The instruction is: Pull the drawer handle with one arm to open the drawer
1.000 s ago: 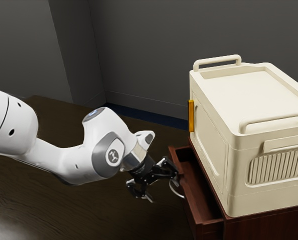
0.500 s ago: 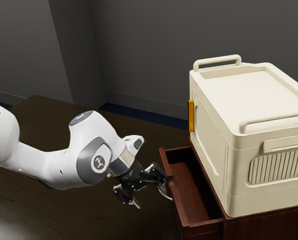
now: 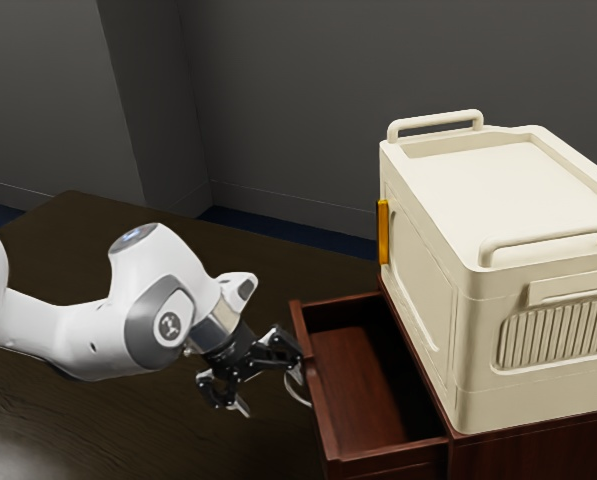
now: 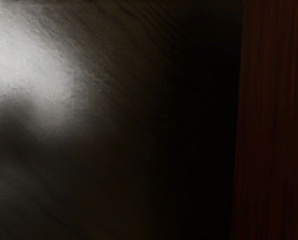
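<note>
Gripper (image 3: 271, 386) on arm (image 3: 163, 262) with logo (image 3: 169, 325)

Room, kind unclear: grey walls (image 3: 278, 110), blue floor (image 3: 288, 232).

Lower left of frame, my arm (image 3: 43, 325): rounded, glossy white shells, one small dark recess (image 3: 93, 348). I log a grey joint cover (image 3: 146, 322) bearing a dark round emblem (image 3: 169, 325); above it, a grey oval cap (image 3: 135, 237), bluish mid-face. Pale metallic band (image 3: 211, 332), then black, multi-linked pincer (image 3: 271, 384) with light pivots.
</note>
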### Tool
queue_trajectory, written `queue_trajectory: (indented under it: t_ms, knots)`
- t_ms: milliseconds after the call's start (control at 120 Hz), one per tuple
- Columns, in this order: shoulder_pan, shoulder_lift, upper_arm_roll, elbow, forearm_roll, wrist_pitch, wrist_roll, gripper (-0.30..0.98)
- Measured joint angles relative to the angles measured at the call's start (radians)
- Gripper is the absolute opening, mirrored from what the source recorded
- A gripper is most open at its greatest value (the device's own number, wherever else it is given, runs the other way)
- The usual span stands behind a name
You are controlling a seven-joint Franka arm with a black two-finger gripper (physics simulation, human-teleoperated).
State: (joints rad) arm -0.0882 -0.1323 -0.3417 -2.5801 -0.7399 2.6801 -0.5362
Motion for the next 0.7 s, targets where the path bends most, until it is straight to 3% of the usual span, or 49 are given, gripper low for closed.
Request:
queue_trajectory:
  t_ms: [700]
  knots:
    - [-0.017,-0.136,0.075,-0.122,0.052,-0.042,-0.004,0.69]
